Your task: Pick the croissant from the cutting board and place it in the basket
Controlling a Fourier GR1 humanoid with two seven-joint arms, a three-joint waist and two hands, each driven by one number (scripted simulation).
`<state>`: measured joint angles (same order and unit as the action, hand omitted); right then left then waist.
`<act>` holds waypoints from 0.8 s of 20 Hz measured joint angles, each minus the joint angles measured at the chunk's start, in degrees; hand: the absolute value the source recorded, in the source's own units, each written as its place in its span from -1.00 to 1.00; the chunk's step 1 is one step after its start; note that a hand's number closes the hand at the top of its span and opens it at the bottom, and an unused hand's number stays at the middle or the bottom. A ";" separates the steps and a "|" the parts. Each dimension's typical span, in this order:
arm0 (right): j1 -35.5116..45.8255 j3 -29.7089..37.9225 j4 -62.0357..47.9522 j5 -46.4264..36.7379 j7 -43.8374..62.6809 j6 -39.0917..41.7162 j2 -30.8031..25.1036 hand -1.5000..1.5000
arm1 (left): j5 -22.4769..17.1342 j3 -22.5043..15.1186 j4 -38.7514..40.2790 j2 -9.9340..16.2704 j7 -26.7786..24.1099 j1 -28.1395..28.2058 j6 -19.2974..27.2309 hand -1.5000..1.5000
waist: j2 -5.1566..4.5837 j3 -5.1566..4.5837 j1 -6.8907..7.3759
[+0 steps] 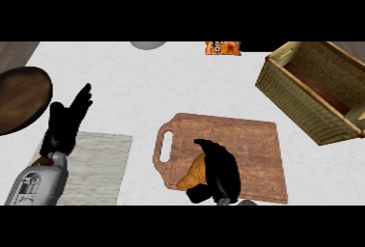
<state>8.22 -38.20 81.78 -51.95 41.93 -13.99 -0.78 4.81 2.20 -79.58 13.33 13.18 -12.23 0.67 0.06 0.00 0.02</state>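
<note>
A golden-brown croissant (192, 174) lies at the near left part of the wooden cutting board (242, 140), which has a handle slot on its left side. My right hand (219, 169) lies over the croissant's right side, fingers stretched forward and the thumb low beside it; part of the croissant is hidden under the hand. The wicker basket (285, 94) stands at the far right, tilted in the view, well apart from the hand. My left hand (68, 120) rests open at the left, fingers up.
A dark brown round plate (20, 99) sits at the far left edge. A grey cloth mat (96, 166) lies under my left forearm. An orange packet (223, 48) and a grey round object (147, 45) are at the counter's far edge.
</note>
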 measured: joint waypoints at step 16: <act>8.87 -6.70 4.58 -3.37 -16.36 21.46 -14.27 1.00 | 1.13 0.24 0.70 -0.69 0.41 -1.02 -0.46 0.00 | 0.19 -0.05 0.37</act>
<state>17.10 -44.90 86.36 -55.33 25.57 7.47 -15.05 5.94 2.44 -78.87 12.64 13.60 -13.25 0.21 0.25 -0.05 0.39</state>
